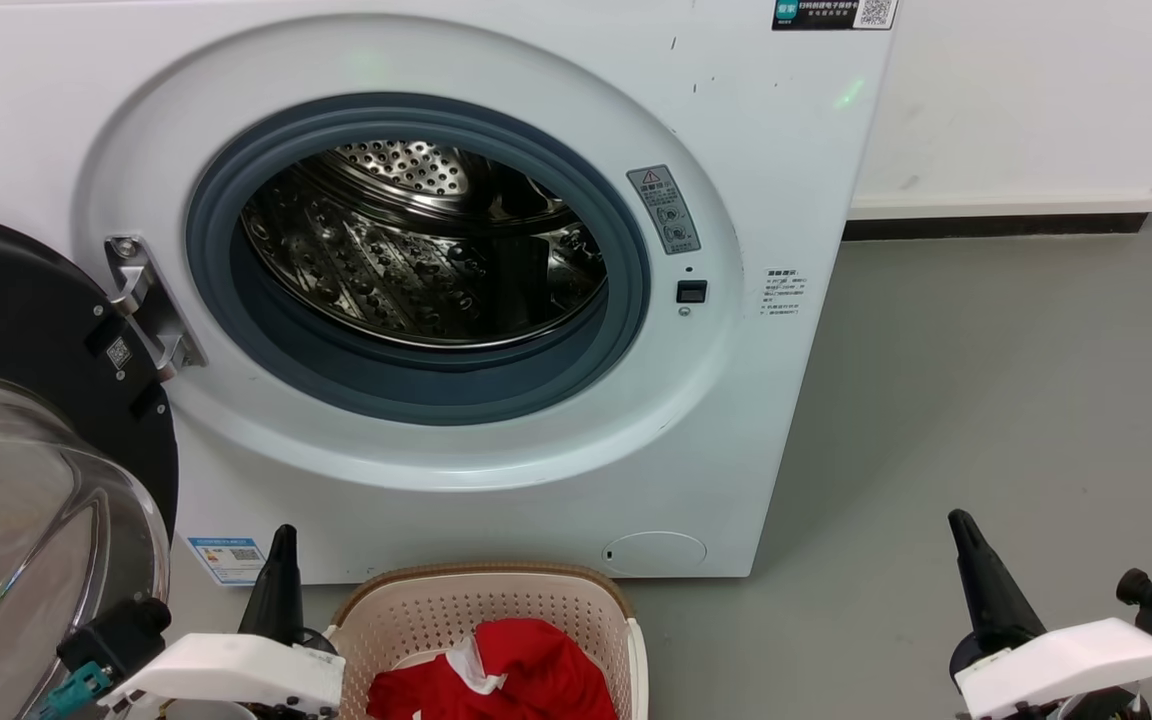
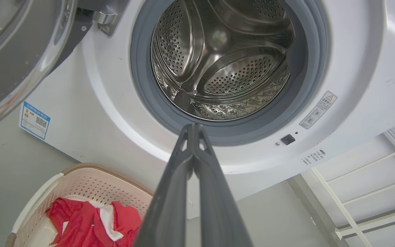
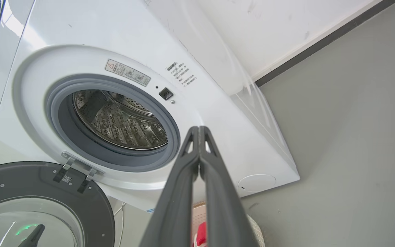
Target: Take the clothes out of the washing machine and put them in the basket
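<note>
Clothes lie in the basket: a red heap with a white strip showing. Cannot tell from the folds whether it is one garment or two. Basket sits on the floor just before the washing machine, below the open port. Drum shows bare perforated steel, no red inside; in the head view its near bottom edge hides behind the grey ring. Door swung wide on the robot's left. Left gripper just beside the basket rim, closed tip to tip, holding nothing. Right gripper well off to the right, likewise closed and empty. Judgement: unloading looks done, so the step in hand is a check. Do it well by looking low into the drum from a wrist view, behind the ring, before calling it finished. Keep the left arm off the door glass and basket rim.
</note>
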You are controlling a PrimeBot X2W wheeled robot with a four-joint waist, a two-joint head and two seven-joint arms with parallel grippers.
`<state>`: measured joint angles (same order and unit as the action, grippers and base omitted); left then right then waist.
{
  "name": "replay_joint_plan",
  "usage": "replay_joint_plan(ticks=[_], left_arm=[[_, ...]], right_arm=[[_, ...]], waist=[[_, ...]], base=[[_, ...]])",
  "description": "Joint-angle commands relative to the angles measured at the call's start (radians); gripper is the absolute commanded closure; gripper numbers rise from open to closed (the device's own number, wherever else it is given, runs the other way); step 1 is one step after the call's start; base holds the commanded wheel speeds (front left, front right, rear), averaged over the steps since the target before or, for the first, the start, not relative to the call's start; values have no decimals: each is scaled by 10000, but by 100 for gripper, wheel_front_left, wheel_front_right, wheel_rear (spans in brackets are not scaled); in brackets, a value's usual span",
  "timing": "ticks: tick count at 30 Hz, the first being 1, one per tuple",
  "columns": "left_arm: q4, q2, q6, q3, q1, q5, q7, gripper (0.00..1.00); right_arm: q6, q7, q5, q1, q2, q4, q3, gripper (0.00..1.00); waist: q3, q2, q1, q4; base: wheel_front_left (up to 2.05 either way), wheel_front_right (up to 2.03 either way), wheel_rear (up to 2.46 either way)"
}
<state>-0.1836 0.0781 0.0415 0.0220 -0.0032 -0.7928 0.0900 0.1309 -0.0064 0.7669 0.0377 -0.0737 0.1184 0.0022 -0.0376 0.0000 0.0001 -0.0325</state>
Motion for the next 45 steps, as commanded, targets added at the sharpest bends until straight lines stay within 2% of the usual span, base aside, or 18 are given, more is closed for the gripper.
replay_joint_plan(ticks=[1,22,45], left_arm=[[74,-11,69,92,-283,-375,-84,100],[-166,-99,378,398,-593,-3128,-791,100],[-370,-182,617,647,-831,-5373,-1351,100]], right_arm=[[0,39,424,-343,-80,-44,-41,100],[0,312,3411,-755,-111,403,-255,100],[0,564,5787,-1084,-94,780,-483,100]], waist=[[9,0,-1,7],[118,0,-1,94],[227,0,-1,181]], base=[[0,0,0],[0,0,0],[0,0,0]])
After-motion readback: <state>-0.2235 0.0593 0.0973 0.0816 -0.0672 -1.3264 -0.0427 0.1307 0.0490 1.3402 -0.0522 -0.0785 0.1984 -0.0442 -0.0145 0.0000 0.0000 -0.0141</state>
